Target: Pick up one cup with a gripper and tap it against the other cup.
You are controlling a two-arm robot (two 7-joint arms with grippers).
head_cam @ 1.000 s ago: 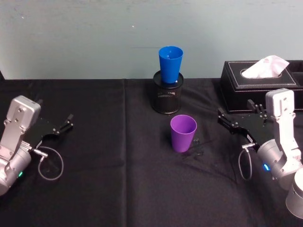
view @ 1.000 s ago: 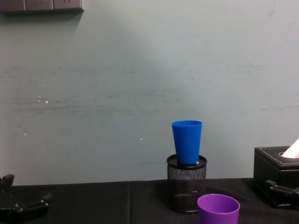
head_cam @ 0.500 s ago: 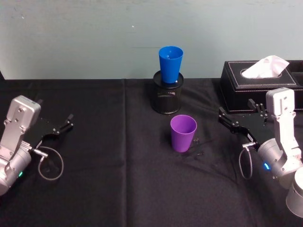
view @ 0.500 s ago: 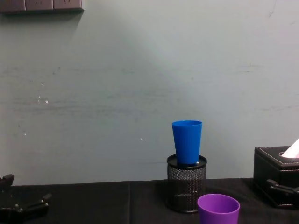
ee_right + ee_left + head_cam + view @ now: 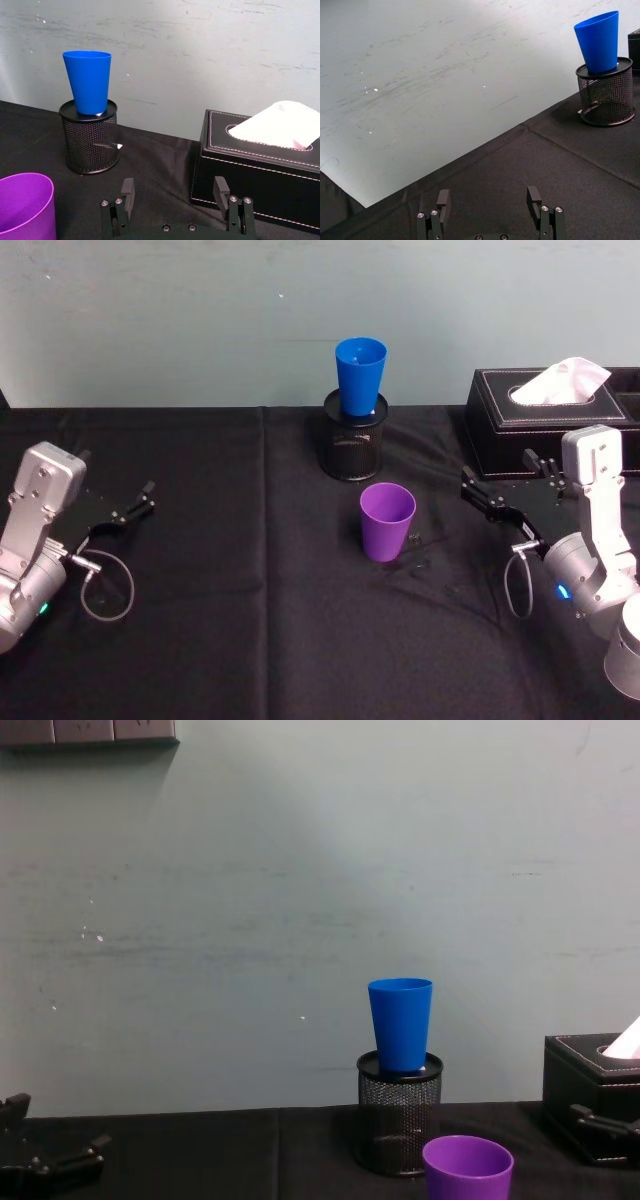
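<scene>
The purple tapered plastic cup (image 5: pixel 387 521) stands upright, rim up, near the middle of the black-clothed counter (image 5: pixel 250 640), its long axis vertical. It lies to the robot's left of the right pincer (image 5: pixel 510 502), which is the nearer of the two and rests low over the cloth with its fingers spread apart and nothing between them. The left pincer (image 5: pixel 125 508), also open and empty, sits parked well apart at the counter's left side. Behind the purple cup, the bright blue tapered plastic cup (image 5: pixel 360 375) stands upright, seated on the upturned base of a black mesh pen holder (image 5: pixel 352 444). A black leather tissue box (image 5: pixel 548 410) sits just behind the right pincer. A sideways approach from the right at mid-height looks the likely grasp.
</scene>
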